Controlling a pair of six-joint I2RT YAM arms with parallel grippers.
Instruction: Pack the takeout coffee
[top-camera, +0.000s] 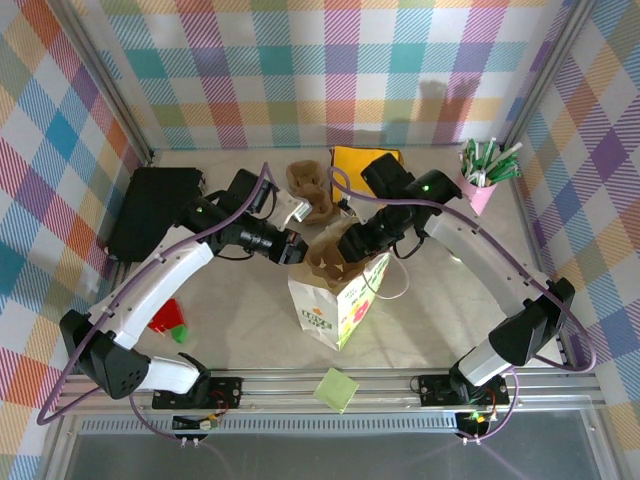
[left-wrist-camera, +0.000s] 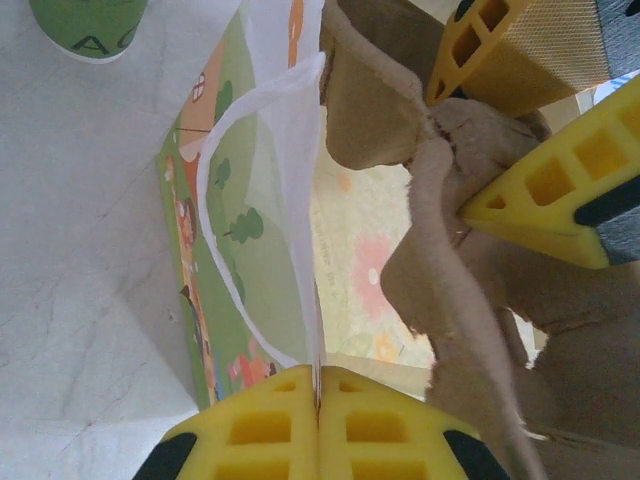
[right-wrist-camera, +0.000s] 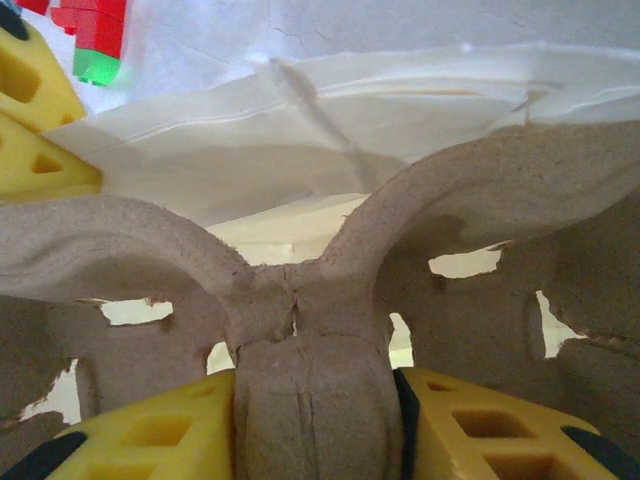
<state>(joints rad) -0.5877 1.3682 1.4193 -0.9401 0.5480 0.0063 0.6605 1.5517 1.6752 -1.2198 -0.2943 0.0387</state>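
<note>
A printed white paper bag (top-camera: 330, 308) stands open at mid-table. My left gripper (top-camera: 296, 250) (left-wrist-camera: 318, 385) is shut on the bag's rim, with the thin paper edge pinched between the yellow pads. A brown pulp cup carrier (top-camera: 328, 262) (right-wrist-camera: 300, 300) sits over the bag's mouth. My right gripper (top-camera: 350, 245) (right-wrist-camera: 315, 400) is part open around the carrier's centre post. A cup with a green band (left-wrist-camera: 90, 25) stands on the table beside the bag, cut off by the frame edge. I cannot tell whether it is the takeout coffee.
A second brown carrier (top-camera: 312, 195) and a yellow pad (top-camera: 365, 160) lie at the back. A pink cup of green-white sticks (top-camera: 482, 180) stands back right, with a black box (top-camera: 150, 205) at the left. A red and green object (top-camera: 170, 322) lies front left.
</note>
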